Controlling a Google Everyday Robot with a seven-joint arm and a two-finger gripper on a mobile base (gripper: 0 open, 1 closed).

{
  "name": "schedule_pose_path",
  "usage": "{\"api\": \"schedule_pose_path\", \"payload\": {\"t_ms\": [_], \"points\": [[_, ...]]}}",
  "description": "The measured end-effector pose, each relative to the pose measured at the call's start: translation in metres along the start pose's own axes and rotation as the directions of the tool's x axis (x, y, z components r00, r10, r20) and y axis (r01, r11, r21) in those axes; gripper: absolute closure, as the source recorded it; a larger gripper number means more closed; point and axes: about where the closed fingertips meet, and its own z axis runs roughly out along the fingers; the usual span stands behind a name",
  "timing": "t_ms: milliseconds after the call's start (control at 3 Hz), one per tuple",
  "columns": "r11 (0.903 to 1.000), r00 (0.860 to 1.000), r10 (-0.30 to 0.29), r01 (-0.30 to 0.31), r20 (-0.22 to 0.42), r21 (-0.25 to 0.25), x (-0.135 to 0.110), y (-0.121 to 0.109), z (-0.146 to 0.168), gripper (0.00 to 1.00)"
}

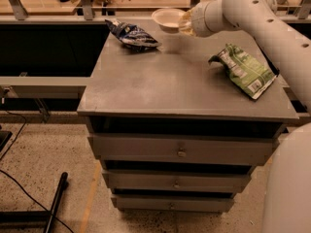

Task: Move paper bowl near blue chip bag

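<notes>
With gripper (pixel 186 24) clamped on its rim, holds paper bowl (pixel 167 17) aloft near blue chip bag (pixel 131 34), over table's (pixel 170 84) far edge. Contact hard to make out; arm (pixel 272 23) cut off rightward.

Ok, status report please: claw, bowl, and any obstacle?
Claw over back of table, shut on bowl. Bowl held above table, beside blue bag. Nothing between them; green bag well clear.

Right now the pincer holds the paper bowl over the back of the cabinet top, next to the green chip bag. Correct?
Wrong bag. In the camera view the pincer holds the paper bowl over the back of the cabinet top next to the blue chip bag; the green chip bag lies well apart.
</notes>
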Motion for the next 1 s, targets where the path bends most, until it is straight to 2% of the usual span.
{"api": "schedule_pose_path", "payload": {"t_ms": [333, 667, 1000], "points": [[0.9991, 1.000, 0.013, -0.014, -0.016, -0.040, 0.003, 0.010, 0.020, 0.82], [0.9960, 0.999, 0.026, -0.029, -0.039, -0.085, 0.006, 0.026, 0.033, 0.59], [0.9911, 0.995, 0.063, -0.071, -0.072, -0.113, 0.001, 0.037, 0.037, 0.35]]}}
